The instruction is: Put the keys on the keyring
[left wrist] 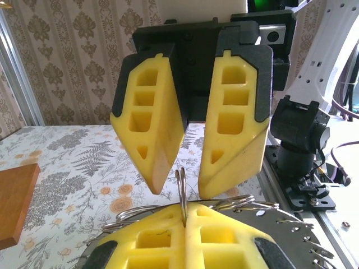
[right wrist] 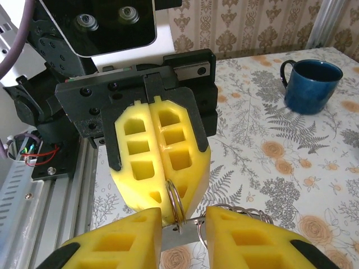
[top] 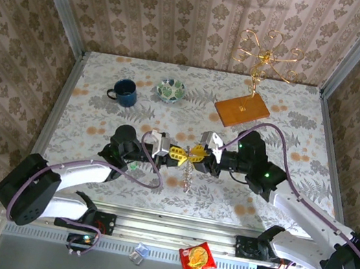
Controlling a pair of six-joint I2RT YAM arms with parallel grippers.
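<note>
The keyring [left wrist: 182, 188] is a double-coil steel ring standing on edge, and my left gripper [left wrist: 185, 208] is shut on its lower part. My right gripper [right wrist: 182, 224] faces it, open, one yellow finger [right wrist: 115, 241] on each side of the ring [right wrist: 175, 196] without touching it. Over the table's middle the left gripper [top: 178, 153] and right gripper [top: 199, 154] meet tip to tip. A flat silver piece [right wrist: 178, 236] with a small hole sits at the ring's end. I cannot tell if it is one of the keys. More rings and a chain [top: 189, 176] hang below.
A blue mug [top: 125, 92] and a patterned bowl [top: 171, 90] stand at the back left. A wooden base [top: 241, 109] with a gold wire stand [top: 268, 52] is at the back right. A snack packet [top: 196, 258] lies beyond the table's near edge.
</note>
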